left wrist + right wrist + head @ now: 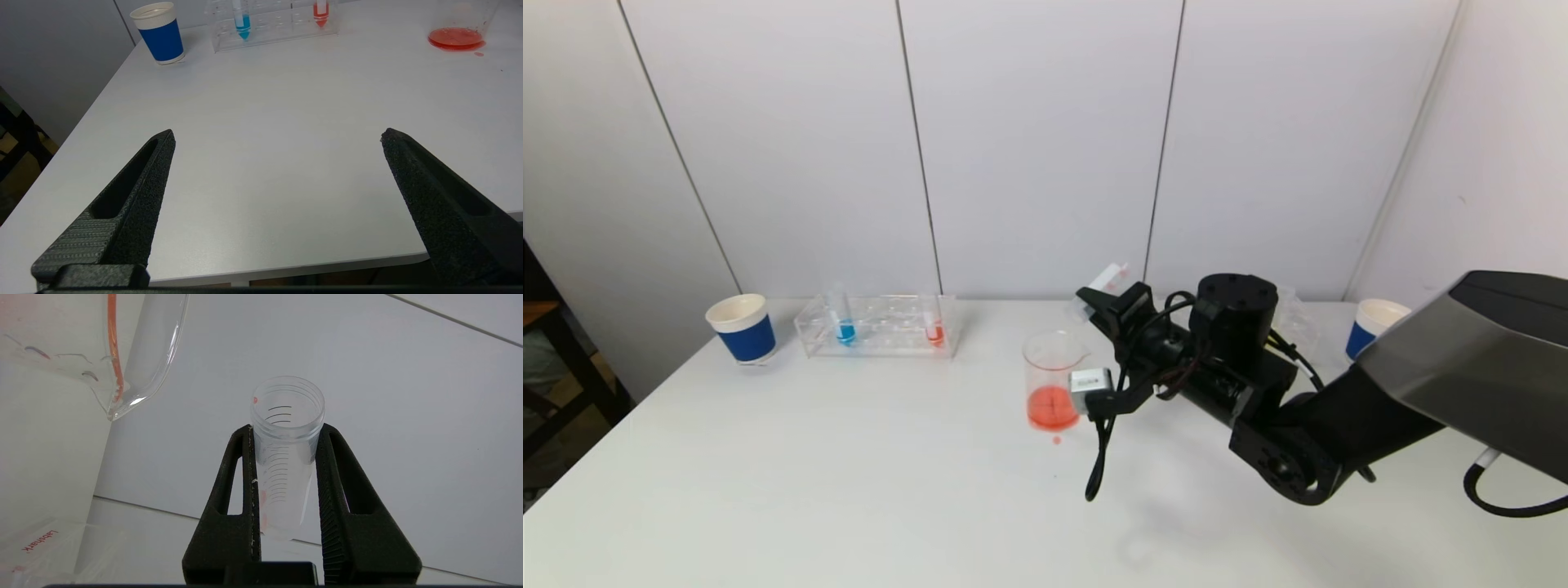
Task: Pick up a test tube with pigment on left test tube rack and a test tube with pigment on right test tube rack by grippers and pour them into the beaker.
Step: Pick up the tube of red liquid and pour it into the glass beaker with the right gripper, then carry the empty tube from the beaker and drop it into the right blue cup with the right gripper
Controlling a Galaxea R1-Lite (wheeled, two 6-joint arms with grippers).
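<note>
My right gripper is shut on a clear test tube that holds only red traces. It holds the tube tilted just behind and to the right of the beaker, which has red liquid in its bottom. The beaker's spout is close to the tube's mouth in the right wrist view. The left rack holds a tube with blue pigment and a tube with red pigment. My left gripper is open and empty over the table's front left edge, out of the head view.
A blue paper cup stands left of the left rack. Another blue cup stands at the far right. The right rack is mostly hidden behind my right arm. A red drop lies in front of the beaker.
</note>
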